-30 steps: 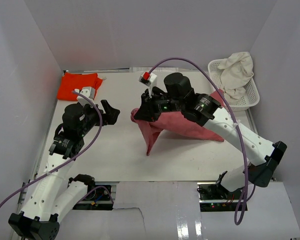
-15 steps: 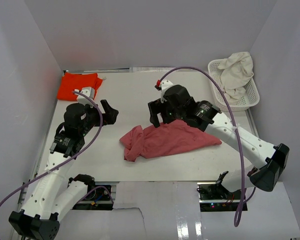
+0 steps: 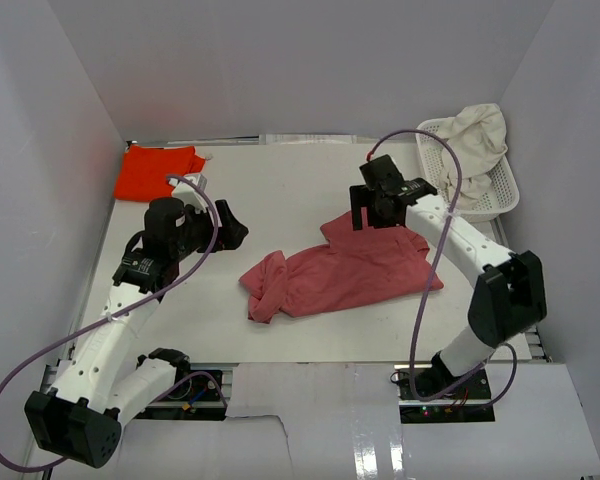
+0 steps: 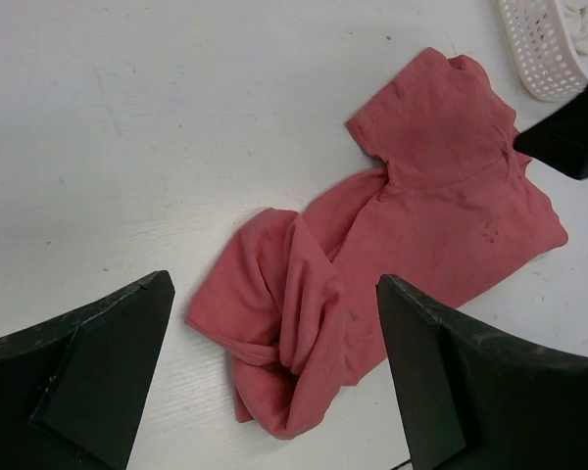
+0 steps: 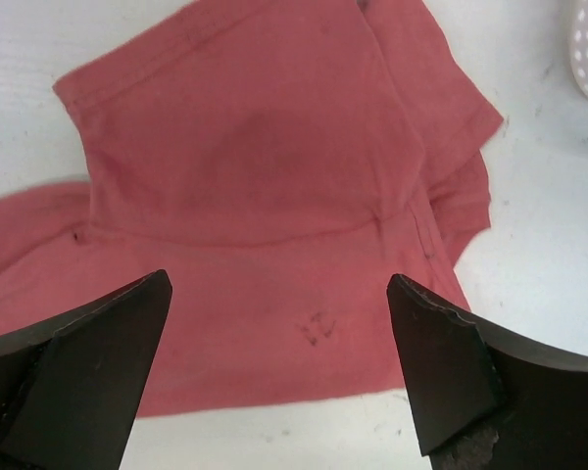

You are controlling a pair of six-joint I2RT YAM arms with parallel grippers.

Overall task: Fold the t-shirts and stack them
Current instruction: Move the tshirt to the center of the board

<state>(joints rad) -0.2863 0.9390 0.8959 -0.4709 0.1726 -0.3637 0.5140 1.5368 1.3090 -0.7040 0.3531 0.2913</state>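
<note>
Rose shirt [image 3: 330, 275] lies crumpled mid-worktop [image 3: 280, 190]. Right hand [image 3: 375, 222], fingers spread, hovers over its far edge. Left hand [image 3: 234, 228], spread, hangs left of it. Orange shirt [image 3: 158, 170] lies far-left; cream shirt [image 3: 477, 140] in basket [image 3: 500, 195].

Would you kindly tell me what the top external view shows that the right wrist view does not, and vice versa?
Only the top external view shows the orange-red t-shirt at the far left, the cream-white t-shirt and the left arm. Only the right wrist view shows a small dark mark on the cloth, between the open fingers of the right gripper. Both show the rose-red t-shirt lying ungripped on the table.
</note>
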